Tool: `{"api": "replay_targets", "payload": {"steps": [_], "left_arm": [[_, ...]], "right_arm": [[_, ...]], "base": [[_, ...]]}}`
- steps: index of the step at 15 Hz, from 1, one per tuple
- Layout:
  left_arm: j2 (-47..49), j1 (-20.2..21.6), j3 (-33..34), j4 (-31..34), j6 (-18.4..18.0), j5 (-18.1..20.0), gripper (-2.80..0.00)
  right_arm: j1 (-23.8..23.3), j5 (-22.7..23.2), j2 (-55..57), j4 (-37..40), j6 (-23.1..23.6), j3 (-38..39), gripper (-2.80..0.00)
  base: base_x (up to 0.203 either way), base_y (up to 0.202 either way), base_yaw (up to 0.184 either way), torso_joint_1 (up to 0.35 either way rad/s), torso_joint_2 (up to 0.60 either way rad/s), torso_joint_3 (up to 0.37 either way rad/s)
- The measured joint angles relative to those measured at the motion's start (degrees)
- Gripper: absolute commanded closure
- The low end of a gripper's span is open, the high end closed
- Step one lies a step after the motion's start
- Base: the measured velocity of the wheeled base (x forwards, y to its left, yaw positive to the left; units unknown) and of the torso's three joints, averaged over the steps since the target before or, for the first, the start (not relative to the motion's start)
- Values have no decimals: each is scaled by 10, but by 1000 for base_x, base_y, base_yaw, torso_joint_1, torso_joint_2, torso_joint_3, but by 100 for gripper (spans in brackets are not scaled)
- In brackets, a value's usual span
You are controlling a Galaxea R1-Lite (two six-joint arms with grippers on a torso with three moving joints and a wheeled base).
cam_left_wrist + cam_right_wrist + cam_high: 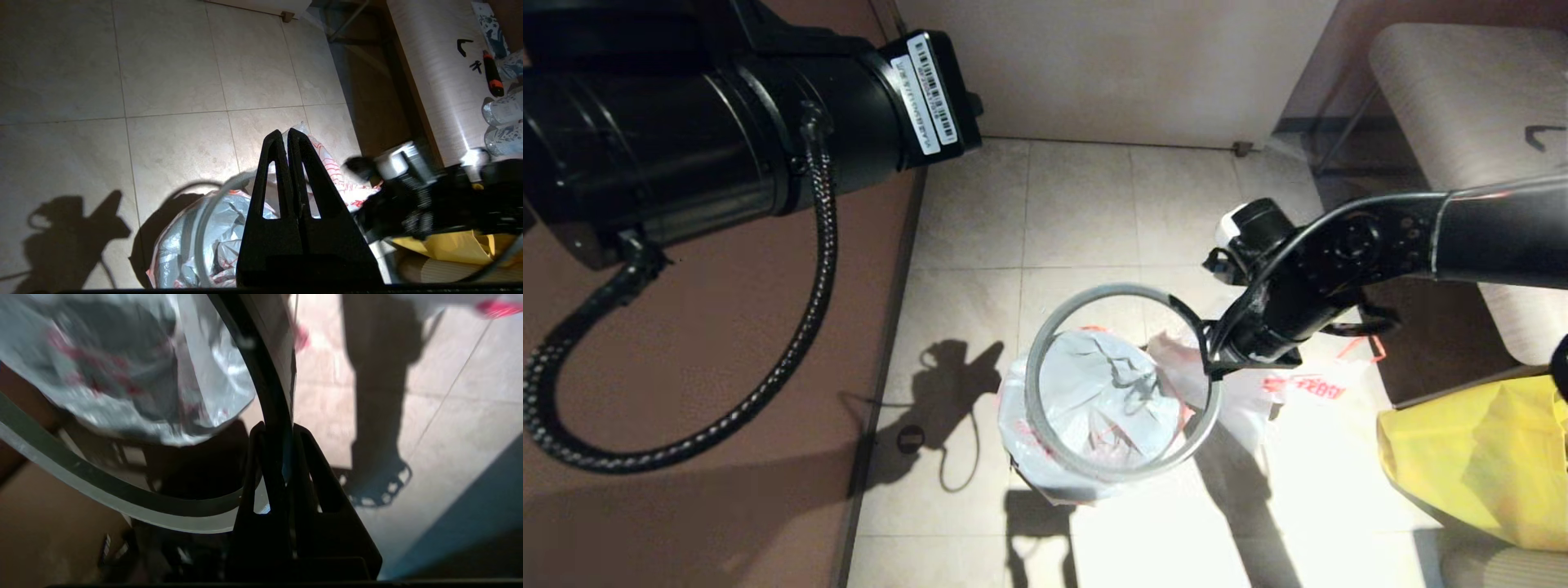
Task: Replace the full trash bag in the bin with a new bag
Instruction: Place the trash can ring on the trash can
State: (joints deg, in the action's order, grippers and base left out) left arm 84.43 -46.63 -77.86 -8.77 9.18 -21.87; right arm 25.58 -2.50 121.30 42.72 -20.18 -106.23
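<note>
One gripper is doing the work here: the right gripper point(286, 457), with its black fingers point(261, 477) pinched together on the thin grey hoop point(1045, 343). The hoop sits edge-on between the fingers in the right wrist view, so it's got a firm grab on that ring at the side nearest the right arm. The hoop looks tilted, higher on the gripped side, floating over the bin point(1033, 482), whose dark body barely peeks out under the plastic.

Inside and draped over the bin is the new bag point(1094, 392), thin crinkly translucent white plastic with faint red print, bunched in folds inside the ring and spilling over the outside of the bin. Just beside the bin, on the gripper's side, the full trash bag point(1307, 392) lies on the floor, white with red print and red drawstring loops, partly hidden by the arm.

The left gripper point(288, 136) is held well away from the bin, fingers pressed shut on nothing.

Further out past the full bag there's a big yellow bag point(1478, 457). Floor point(1078, 204) is pale beige tile with hard shadows, a pale wall behind the bin, a light wood-grain bench or table point(1454, 106) off beyond the yellow bag.
</note>
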Motion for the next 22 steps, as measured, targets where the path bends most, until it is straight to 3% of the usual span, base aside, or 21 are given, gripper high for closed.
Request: {"api": "replay_targets", "payload": {"steps": [5, 13, 18, 22], "left_arm": [[-3, 10, -1, -1, 0, 1, 0], [4, 6, 1, -2, -1, 1, 0], [0, 7, 1, -2, 0, 2, 0], [-3, 6, 2, -1, 0, 1, 0]], "right_arm": [[32, 53, 92, 28, 18, -61, 0], [27, 55, 146, -94, 19, -67, 0], [4, 39, 165, -106, 25, -67, 0], [3, -13, 173, -108, 45, -66, 0]], "base": [[0, 0, 0, 0, 0, 0], [0, 0, 0, 0, 0, 0], [0, 0, 0, 0, 0, 0], [0, 0, 0, 0, 0, 0]]}}
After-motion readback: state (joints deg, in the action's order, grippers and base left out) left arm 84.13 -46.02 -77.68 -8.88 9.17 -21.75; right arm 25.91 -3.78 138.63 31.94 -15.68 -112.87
